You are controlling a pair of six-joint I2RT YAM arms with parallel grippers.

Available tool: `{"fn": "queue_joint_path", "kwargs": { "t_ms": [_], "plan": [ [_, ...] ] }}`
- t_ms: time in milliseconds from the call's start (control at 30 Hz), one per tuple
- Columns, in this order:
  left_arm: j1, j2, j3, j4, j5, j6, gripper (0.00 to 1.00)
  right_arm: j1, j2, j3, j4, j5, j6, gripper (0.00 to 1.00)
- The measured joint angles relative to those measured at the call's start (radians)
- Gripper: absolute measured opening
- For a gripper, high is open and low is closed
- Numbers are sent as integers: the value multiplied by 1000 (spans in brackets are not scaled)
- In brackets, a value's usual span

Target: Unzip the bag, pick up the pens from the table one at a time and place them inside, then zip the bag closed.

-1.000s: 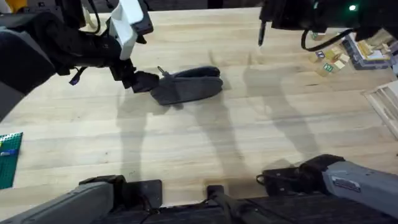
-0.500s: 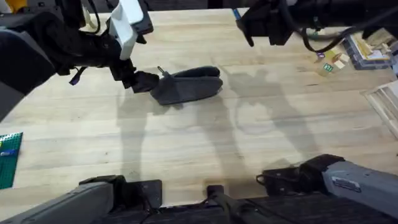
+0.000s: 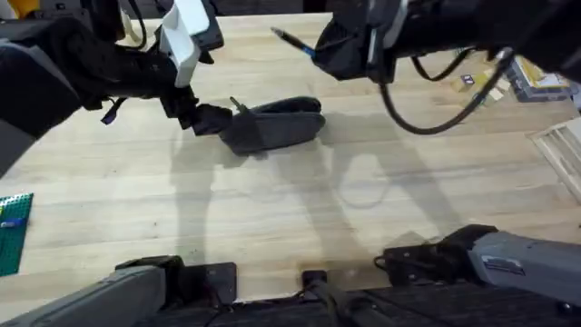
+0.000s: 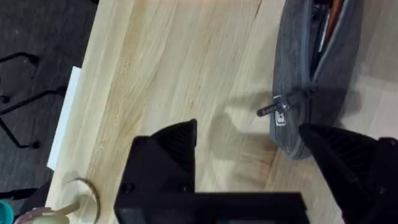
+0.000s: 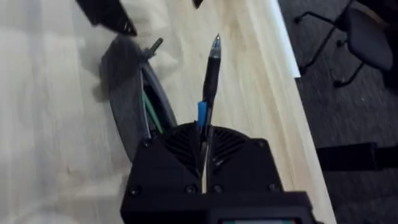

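Pen-loading step. The right gripper [image 5: 204,163], jaws clamped on a dark pen [image 5: 210,81] with a blue band, hangs above the far part of the table [image 3: 272,209], near the bag [image 3: 272,125]. The grey bag lies unzipped — contents visible in the slit — with the left gripper [image 4: 249,149], jaws apart, straddling its zipper-pull end. Judged next move: align the pen tip with the opening, lower, release.
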Motion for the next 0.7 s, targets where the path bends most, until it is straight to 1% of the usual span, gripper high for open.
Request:
{"fn": "queue_joint_path", "kwargs": {
  "t_ms": [200, 400, 500, 700],
  "plan": [
    [0, 0, 0, 0, 0, 0, 992, 0, 78, 0, -20, -3, -114, 32],
    [0, 0, 0, 0, 0, 0, 994, 0, 153, 0, -124, 9, -199, 32],
    [0, 0, 0, 0, 0, 0, 996, 0, 195, 0, -163, 46, -228, 32],
    [0, 0, 0, 0, 0, 0, 993, 0, 263, 0, -183, 169, -256, 32]
  ]
}}
